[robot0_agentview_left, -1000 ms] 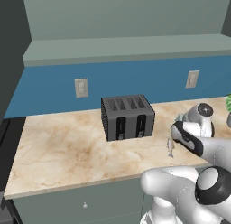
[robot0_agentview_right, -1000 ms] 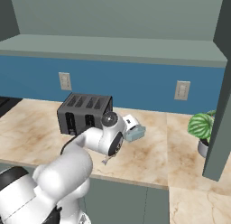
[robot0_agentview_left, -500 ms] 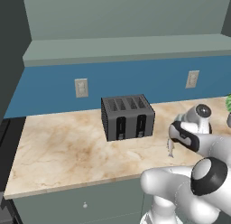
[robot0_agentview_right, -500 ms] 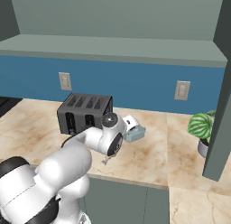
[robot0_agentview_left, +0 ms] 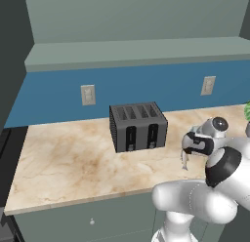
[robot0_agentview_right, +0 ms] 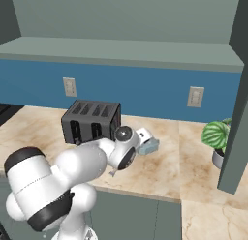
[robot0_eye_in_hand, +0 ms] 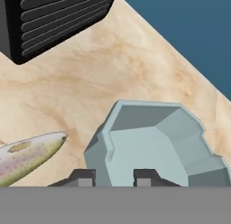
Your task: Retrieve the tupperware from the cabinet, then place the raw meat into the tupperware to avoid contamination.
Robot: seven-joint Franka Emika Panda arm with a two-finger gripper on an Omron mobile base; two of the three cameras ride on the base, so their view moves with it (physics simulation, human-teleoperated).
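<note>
Tupperware (robot0_eye_in_hand: 158, 146) sits just above tool (robot0_eye_in_hand: 113, 178) (fish (robot0_eye_in_hand: 27, 155) beside it).

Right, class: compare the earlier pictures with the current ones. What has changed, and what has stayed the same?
The arm's elbow has lifted higher. The gripper has hardly shifted and stays over the tupperware; the raw meat lies beside the tupperware. The tupperware has shifted slightly; the toaster has not moved.

The toaster (robot0_eye_in_hand: 49, 20) is running off the hand view's top and left edges; the fish (robot0_eye_in_hand: 27, 155) is losing its tail past the left edge; the arm is covering part of the tupperware (robot0_agentview_right: 150, 146) in the right base view.
</note>
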